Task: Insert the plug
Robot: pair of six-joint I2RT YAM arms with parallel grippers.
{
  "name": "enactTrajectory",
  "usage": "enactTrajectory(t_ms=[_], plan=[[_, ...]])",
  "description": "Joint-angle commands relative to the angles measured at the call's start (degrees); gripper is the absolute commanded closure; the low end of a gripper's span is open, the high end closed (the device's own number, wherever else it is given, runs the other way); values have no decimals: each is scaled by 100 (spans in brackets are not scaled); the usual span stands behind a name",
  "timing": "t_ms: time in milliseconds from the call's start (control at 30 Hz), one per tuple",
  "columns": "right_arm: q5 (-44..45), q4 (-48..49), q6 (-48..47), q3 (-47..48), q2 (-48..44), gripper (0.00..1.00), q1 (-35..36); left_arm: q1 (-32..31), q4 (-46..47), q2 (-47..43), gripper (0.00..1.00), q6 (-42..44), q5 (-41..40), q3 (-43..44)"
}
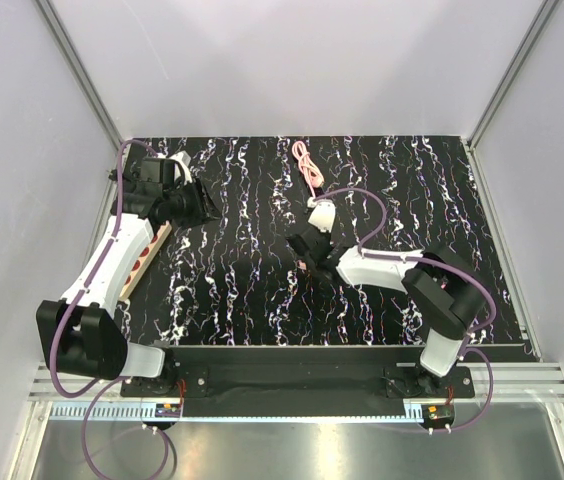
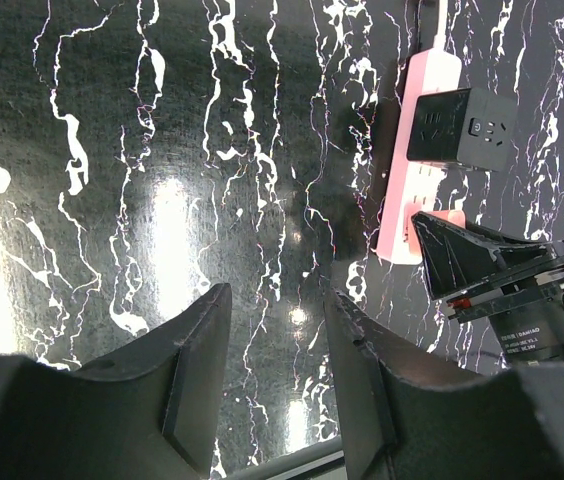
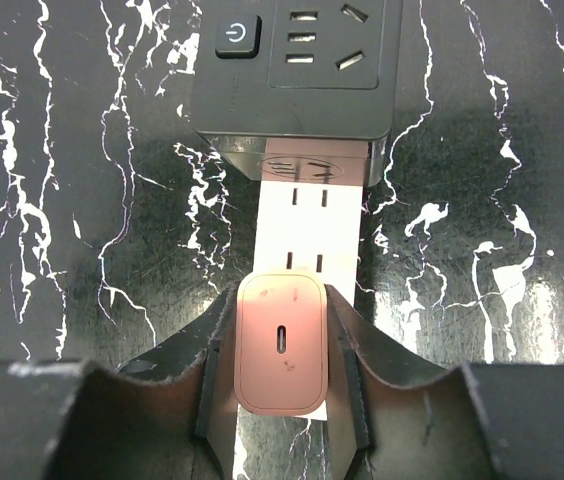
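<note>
The plug [image 3: 282, 340], a small pale-pink block with an orange-tinted face, is clamped between the fingers of my right gripper [image 3: 281, 310]. It sits over the near end of the pink power strip [image 3: 307, 220], just in front of a pair of slots. I cannot tell whether its prongs are seated. In the top view my right gripper [image 1: 308, 258] is at the table's middle. In the left wrist view the strip [image 2: 417, 150] lies at the right, with a bit of the plug [image 2: 447, 215] showing. My left gripper [image 2: 277, 320] is open and empty over bare table, at the far left [image 1: 197, 205].
A black adapter cube [image 3: 302, 60] is plugged into the strip just beyond the plug; it also shows in the left wrist view [image 2: 457, 125]. The strip's coiled pink cord [image 1: 309, 165] lies at the back. A beige strip with red sockets [image 1: 147, 255] lies under the left arm.
</note>
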Motion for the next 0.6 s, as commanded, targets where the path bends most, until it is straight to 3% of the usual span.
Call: enactTrajectory(t_ms=[0,333,567], plan=[[-1511,-859,27,-667,682,100,405,39,95,14,54,95,199,51],[-2223,-1244,-149,-440,1059,100,572,39,104,58,55,86,269,33],[-2119,-1860,-149,18,1376,100,730,39,95,40,56,69,339,7]])
